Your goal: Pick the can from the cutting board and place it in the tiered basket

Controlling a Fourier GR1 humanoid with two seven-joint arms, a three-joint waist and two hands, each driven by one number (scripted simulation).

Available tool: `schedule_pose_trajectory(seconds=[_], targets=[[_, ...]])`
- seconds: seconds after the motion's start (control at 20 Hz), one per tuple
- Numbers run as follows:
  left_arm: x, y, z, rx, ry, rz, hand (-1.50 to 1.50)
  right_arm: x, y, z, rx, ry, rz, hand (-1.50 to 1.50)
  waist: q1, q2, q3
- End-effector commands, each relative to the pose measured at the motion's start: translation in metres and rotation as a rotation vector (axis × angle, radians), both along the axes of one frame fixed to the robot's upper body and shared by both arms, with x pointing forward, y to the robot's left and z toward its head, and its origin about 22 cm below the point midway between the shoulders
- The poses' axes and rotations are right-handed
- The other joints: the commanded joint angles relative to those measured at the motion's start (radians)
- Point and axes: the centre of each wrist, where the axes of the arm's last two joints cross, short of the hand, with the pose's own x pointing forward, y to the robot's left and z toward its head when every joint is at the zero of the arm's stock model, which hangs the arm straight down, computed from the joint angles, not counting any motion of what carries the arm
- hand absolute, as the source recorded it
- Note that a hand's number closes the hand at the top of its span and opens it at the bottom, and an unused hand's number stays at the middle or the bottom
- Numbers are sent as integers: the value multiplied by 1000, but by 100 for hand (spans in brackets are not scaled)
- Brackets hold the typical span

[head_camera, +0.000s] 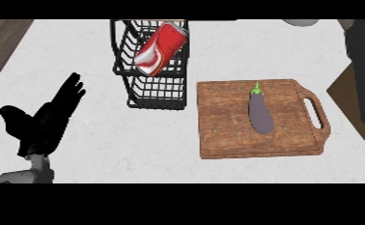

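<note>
Found the red cylindrical metal can (pixel 160 49) off the brown wooden cutting board (pixel 228 132), lying tilted in the top tier of the black wire tiered basket (pixel 135 96) by the far edge of the white surface (pixel 92 74), long axis slanting far-right to near-left. Saw the left robot hand (pixel 46 120) open, resting by the left edge, well apart from the can; no right robot hand in view.

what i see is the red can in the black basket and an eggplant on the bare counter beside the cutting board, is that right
Not quite. The eggplant lies on the cutting board, not on the bare counter beside it, as the head view shows. The red can is in the black basket, as you said.
</note>
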Motion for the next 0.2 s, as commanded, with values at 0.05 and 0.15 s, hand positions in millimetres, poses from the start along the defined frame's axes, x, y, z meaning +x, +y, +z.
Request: schedule_pose_trajectory(seconds=[0.05,0.15], targets=[[10,9,2,-1,2,27,0,-27,-66,-9,-31,-4,-26,-150,-9,-1,0],[4,-9,3,-3,-11,14,0,-28,-89,4,-35,-4,6,-150,1,0,0]])
